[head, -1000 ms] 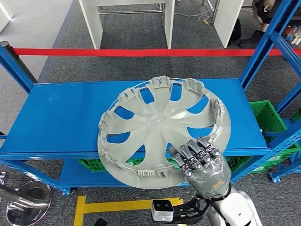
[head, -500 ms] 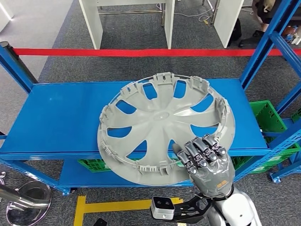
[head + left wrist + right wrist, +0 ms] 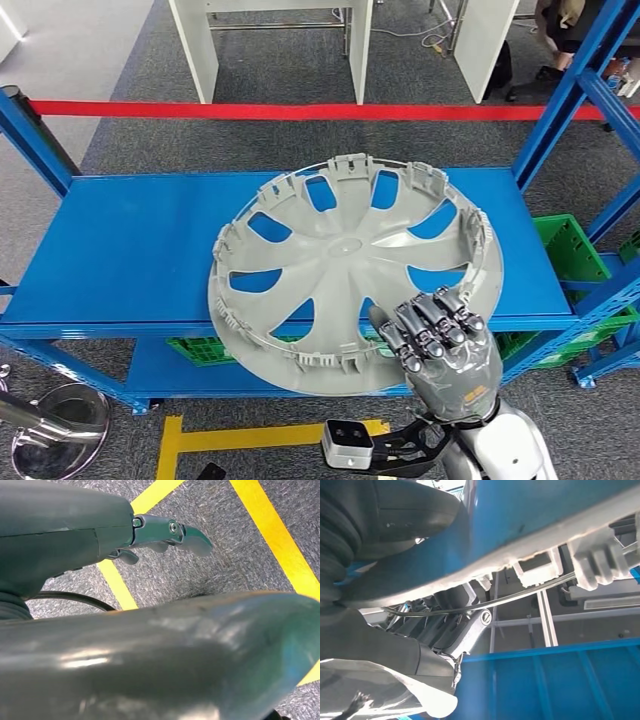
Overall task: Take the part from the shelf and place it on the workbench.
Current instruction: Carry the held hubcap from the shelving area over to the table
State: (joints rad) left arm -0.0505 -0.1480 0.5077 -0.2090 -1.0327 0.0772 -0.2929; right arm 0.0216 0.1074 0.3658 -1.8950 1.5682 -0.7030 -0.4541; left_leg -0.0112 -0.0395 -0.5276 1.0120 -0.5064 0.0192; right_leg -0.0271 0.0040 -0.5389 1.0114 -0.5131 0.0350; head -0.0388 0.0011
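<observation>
The part (image 3: 355, 270), a large grey wheel cover lying inner side up, is being held at its near rim by the right hand (image 3: 445, 350), whose fingers (image 3: 430, 325) are curled over the edge in the head view while the thumb is judged to be pressing from beneath. In the right wrist view the part (image 3: 554, 535) is being seen from below, its clipped rim and wire ring passing close over the right hand (image 3: 444, 630). Compared with a second ago, the cover is being carried slightly to the right and its far edge is being raised a little, so that it is tilted over the blue shelf (image 3: 113, 250) with its near rim overhanging the front edge; whether the far rim is touching the shelf cannot be told. This is being read as the lift being under way, with the carry to the workbench not yet begun. The left hand (image 3: 170, 530) is being held low over the floor beside a yellow line (image 3: 279, 535), nothing being held in it and its fingers lying apart.
</observation>
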